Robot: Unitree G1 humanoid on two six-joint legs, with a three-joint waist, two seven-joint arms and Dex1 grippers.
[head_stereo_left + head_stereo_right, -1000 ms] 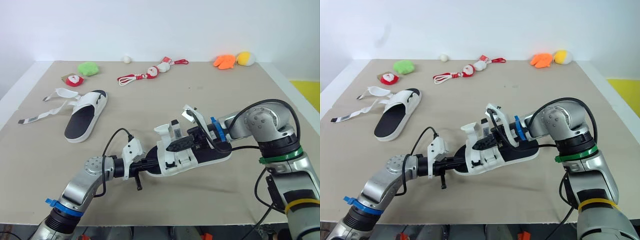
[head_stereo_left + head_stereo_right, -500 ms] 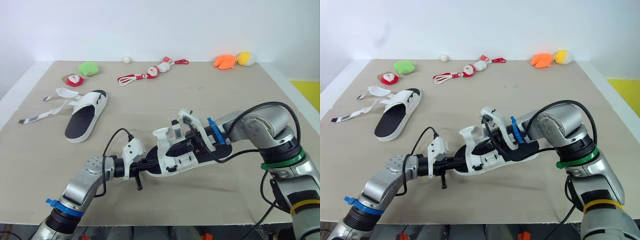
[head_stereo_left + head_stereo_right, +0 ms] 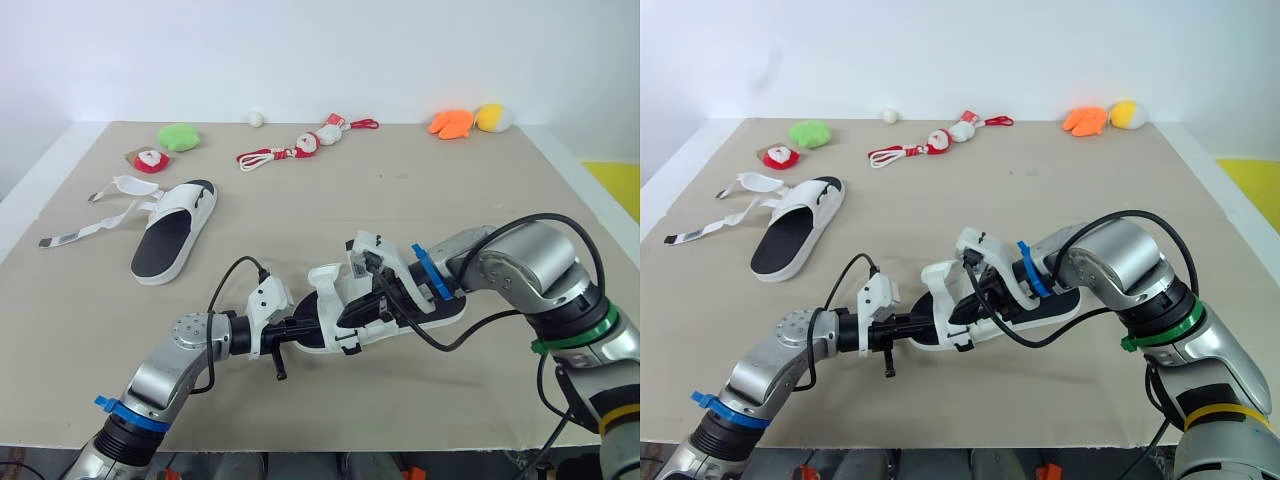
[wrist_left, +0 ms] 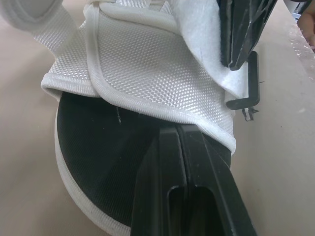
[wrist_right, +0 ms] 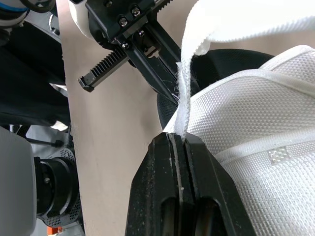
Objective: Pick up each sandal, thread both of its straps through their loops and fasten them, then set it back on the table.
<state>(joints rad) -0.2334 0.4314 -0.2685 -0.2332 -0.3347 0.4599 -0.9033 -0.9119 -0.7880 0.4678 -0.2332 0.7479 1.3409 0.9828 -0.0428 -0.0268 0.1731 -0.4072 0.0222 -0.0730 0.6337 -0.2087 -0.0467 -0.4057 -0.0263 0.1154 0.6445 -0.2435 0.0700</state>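
A white sandal point(image 3: 440, 316) with a black insole lies mid-table between both arms. My left gripper point(image 3: 306, 327) is shut on its near end; the left wrist view has the fingers point(image 4: 172, 162) closed over the black insole under the white mesh upper point(image 4: 147, 64). My right gripper point(image 3: 347, 319) is shut on a thin white strap point(image 5: 184, 88), pinched edge-on just over the upper. The second sandal point(image 3: 172, 238) lies flat at the far left with its two straps point(image 3: 95, 225) spread loose on the table.
Along the back edge sit a green plush point(image 3: 177, 136), a red-and-white toy point(image 3: 149, 160), a red-corded toy point(image 3: 300, 145), a small white ball point(image 3: 255, 119), an orange plush point(image 3: 450, 122) and a yellow plush point(image 3: 491, 117). Cables loop off both wrists.
My right gripper has moved toward me and down across the sandal with the strap in it. The sandal has hardly moved. The left arm has hardly shifted.
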